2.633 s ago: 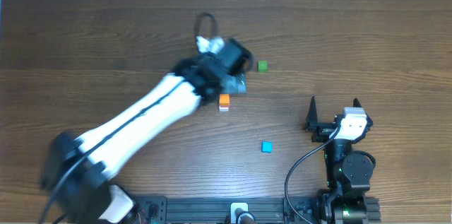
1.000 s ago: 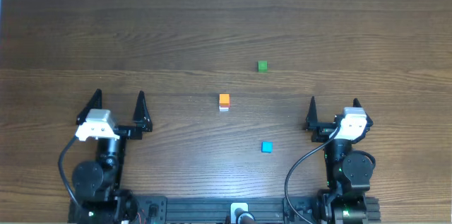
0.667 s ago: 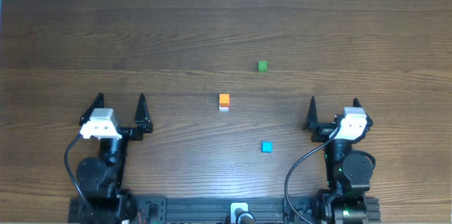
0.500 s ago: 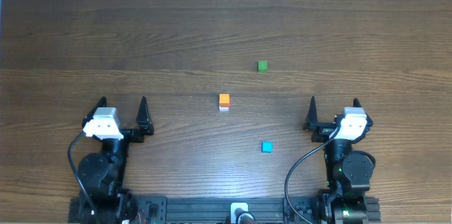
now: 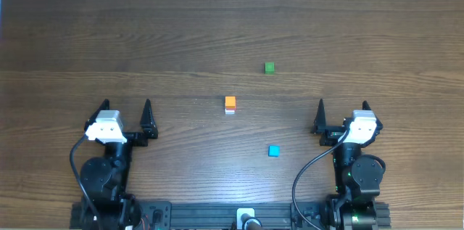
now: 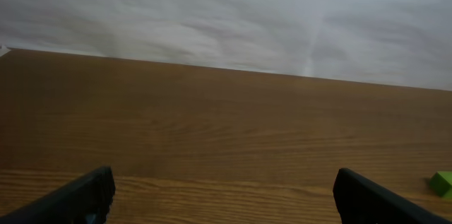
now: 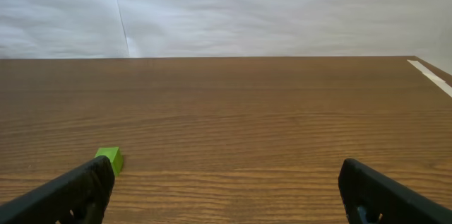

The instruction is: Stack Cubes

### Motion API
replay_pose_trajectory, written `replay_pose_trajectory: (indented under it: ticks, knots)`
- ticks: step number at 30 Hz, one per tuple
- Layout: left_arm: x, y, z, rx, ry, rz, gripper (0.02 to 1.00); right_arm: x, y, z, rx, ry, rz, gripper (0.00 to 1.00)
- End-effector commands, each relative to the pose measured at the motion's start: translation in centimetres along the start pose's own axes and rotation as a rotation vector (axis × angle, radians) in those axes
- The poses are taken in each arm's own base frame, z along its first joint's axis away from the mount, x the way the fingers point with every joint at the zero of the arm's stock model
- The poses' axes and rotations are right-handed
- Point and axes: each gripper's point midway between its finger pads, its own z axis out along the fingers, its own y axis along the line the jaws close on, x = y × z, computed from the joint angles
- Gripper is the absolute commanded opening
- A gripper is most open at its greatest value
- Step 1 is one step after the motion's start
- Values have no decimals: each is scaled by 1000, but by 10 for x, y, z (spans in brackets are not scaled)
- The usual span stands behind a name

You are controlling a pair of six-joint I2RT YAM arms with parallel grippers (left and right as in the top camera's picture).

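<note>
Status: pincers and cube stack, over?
Open and empty: left pincer, right pincer, near their bases. Stack: orange cube atop white cube. Loose: green cube, blue cube. No obstruction seen.

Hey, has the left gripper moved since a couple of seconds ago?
Yes. The left gripper was beside the orange cube; it has pulled back toward its base, now well left of that cube and open.

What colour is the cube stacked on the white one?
Orange; the top cube shows best in the top view.
</note>
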Motion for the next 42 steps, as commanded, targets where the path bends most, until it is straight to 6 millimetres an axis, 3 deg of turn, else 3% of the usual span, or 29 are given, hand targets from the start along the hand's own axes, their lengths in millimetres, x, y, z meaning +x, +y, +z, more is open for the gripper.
replay_pose_trajectory:
  ticks: [1, 12, 14, 19, 28, 33, 34, 37, 42]
  knots:
    - [1, -2, 0, 12, -1, 15, 1000, 2, -4, 0, 19, 1, -1, 993]
    - [1, -2, 0, 12, -1, 15, 1000, 2, 3, 0, -18, 4, 0, 993]
    - [1, -2, 0, 12, -1, 15, 998, -5, 4, 0, -25, -27, 7, 993]
    - [1, -2, 0, 12, -1, 15, 1000, -28, 33, -5, -201, -116, 36, 993]
    - [1, -2, 0, 12, -1, 15, 1000, -94, 73, -37, -481, -327, 148, 993]
    - [1, -2, 0, 12, -1, 14, 1000, -128, 76, -53, -509, -333, 137, 993]
    - [1, -2, 0, 12, -1, 15, 1000, -149, 77, -63, -513, -349, 116, 991]
    - [1, -2, 0, 12, -1, 15, 1000, -179, 76, -75, -507, -351, 85, 991]
    - [1, -2, 0, 12, -1, 15, 1000, -219, 77, -73, -505, -240, 103, 993]
